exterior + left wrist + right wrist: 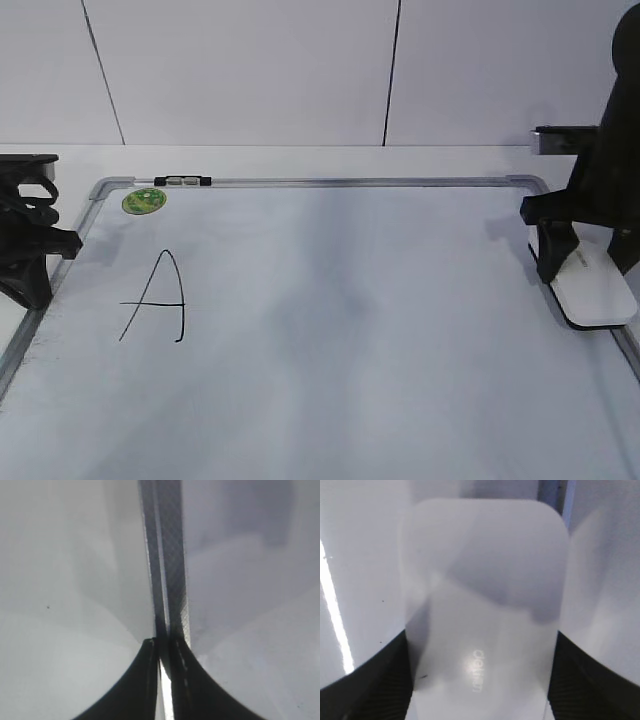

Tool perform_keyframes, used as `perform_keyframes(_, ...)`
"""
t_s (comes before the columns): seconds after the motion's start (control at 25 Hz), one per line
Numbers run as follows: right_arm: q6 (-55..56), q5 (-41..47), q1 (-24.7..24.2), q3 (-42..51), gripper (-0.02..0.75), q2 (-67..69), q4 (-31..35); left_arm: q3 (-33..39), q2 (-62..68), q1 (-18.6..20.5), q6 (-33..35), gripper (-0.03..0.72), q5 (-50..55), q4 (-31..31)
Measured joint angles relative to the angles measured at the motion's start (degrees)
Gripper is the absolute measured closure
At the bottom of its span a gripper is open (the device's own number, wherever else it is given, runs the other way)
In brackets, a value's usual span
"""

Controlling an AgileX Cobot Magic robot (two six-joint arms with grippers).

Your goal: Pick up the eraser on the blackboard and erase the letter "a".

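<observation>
One capital "A" [157, 297] on blackboard [350, 330]; eraser [485, 610] reads "deli".

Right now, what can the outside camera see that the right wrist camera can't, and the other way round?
Only the outside camera shows the big drawn letter, the green sticker, and the left pincer resting at the board's left edge. Only the right wrist camera shows the small grey lettering on top of the eraser clearly enough to read. Both show the white eraser held between the right pincer's fingers above the whiteboard, near its right edge.
</observation>
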Motion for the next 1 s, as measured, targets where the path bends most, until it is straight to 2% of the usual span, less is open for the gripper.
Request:
perform_keyframes(0.52,-1.5,-4.3,-0.2,0.5,0.189,0.0,-0.4,0.0,0.0,0.0,0.0,0.661,0.1,0.0)
perform_keyframes(1.0,-3.3,-4.7,-0.2,0.5,0.189,0.0,0.4,0.0,0.0,0.0,0.0,0.661,0.1,-0.2)
